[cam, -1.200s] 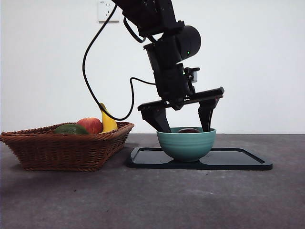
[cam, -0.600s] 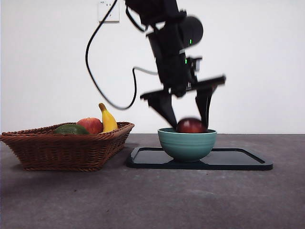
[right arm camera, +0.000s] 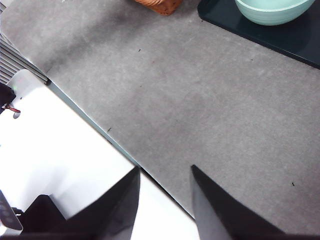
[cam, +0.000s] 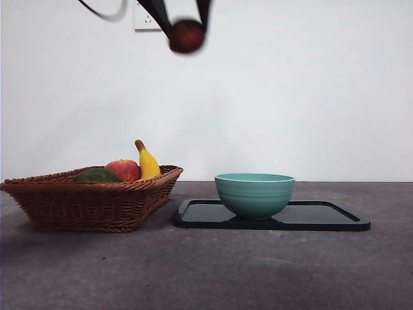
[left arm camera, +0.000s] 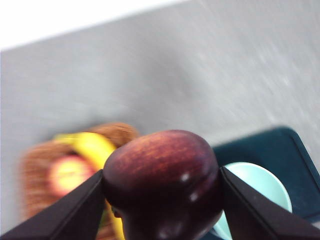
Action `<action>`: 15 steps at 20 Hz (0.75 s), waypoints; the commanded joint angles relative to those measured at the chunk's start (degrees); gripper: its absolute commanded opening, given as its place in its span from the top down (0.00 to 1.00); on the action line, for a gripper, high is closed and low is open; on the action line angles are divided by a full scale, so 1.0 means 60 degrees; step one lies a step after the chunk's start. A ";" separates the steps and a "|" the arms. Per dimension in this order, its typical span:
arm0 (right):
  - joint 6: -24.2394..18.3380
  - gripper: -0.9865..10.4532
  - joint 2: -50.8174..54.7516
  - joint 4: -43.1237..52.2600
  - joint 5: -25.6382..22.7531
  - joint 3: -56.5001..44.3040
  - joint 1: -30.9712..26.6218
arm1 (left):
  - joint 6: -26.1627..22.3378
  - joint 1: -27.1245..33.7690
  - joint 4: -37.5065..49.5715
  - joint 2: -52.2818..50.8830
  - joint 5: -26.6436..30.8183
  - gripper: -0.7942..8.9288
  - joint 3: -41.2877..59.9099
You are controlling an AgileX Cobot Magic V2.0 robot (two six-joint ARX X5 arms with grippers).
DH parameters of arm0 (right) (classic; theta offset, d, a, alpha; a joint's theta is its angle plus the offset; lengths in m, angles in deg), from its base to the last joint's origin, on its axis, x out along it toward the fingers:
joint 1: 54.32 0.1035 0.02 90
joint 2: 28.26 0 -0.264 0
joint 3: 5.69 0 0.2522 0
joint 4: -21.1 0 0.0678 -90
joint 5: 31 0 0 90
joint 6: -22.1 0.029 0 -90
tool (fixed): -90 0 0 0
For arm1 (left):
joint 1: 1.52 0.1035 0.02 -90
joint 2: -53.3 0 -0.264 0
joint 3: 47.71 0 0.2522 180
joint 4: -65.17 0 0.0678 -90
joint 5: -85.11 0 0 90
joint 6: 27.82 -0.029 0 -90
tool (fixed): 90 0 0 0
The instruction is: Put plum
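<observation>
A lab-like test setup: a bare white wall (cam: 322, 84) with a socket (cam: 143, 19), and a plain grey tabletop (cam: 206, 271).

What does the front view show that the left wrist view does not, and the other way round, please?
Only the front view shows how high the plum hangs above the table, the whole wicker basket with its green fruit, and the full black tray. Only the left wrist view shows the left hand closely, both jaws pressed against the plum's sides. Both show the plum gripped, the banana, the apple and the teal bowl.
</observation>
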 commanded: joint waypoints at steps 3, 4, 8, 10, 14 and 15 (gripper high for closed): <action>-0.0200 0.77 -0.0015 0.0058 -0.0036 0.0073 0.0058 | -0.0109 0.0514 -0.0911 -0.0714 0.0364 0.68 -0.0353; -0.0226 0.77 -0.0015 0.0058 -0.0033 0.0073 0.0058 | -0.0109 0.0623 -0.1078 -0.0885 0.0390 0.70 -0.0353; -0.0317 0.77 -0.0015 0.0058 -0.0033 0.0073 0.0058 | -0.0102 0.0794 -0.1395 -0.1432 0.0393 0.70 -0.0353; -0.0372 0.77 -0.0015 0.0058 -0.0029 0.0073 0.0058 | -0.0098 0.0790 -0.1446 -0.1617 0.0426 0.70 -0.0335; -0.0412 0.77 -0.0011 0.0058 -0.0029 0.0073 0.0058 | -0.0058 0.0794 -0.1483 -0.2000 0.0506 0.70 -0.0029; -0.0441 0.77 -0.0007 0.0058 -0.0029 0.0073 0.0058 | -0.0058 0.0794 -0.1483 -0.2167 0.0539 0.70 0.0211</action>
